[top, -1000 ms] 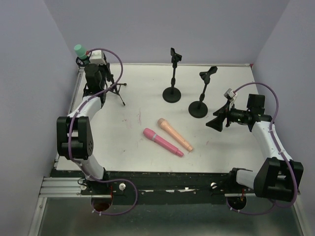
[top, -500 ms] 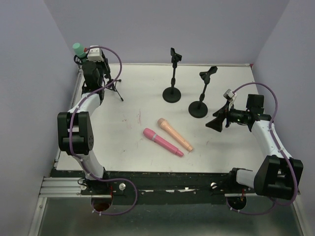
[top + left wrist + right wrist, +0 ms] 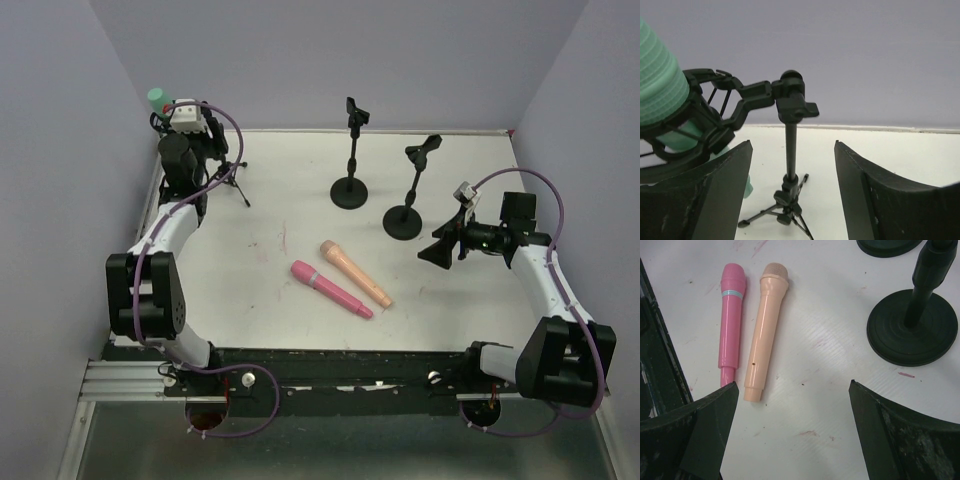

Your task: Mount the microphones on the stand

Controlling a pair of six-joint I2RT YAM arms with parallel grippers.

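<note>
The teal-green microphone (image 3: 157, 97) (image 3: 657, 90) sits in the black clip (image 3: 727, 117) of a tripod stand (image 3: 232, 176) (image 3: 790, 150) at the far left back. My left gripper (image 3: 200, 140) (image 3: 792, 145) is open beside it; its jaws frame the stand's pole from a distance and hold nothing. The pink microphone (image 3: 330, 288) (image 3: 731, 325) and the peach microphone (image 3: 355, 272) (image 3: 765, 335) lie side by side mid-table. To their right hovers my right gripper (image 3: 438, 250) (image 3: 793, 384), wide open and empty above bare table.
Two round-base stands with empty clips stand at the back: one in the middle (image 3: 350, 150), one further right (image 3: 412, 190), its base (image 3: 912, 327) close to my right gripper. Walls close in the table's left, back and right.
My left gripper has opened and let go of the teal-green microphone, which stays in the clip. The left arm has shifted slightly left and to the front. The right arm has barely moved.
</note>
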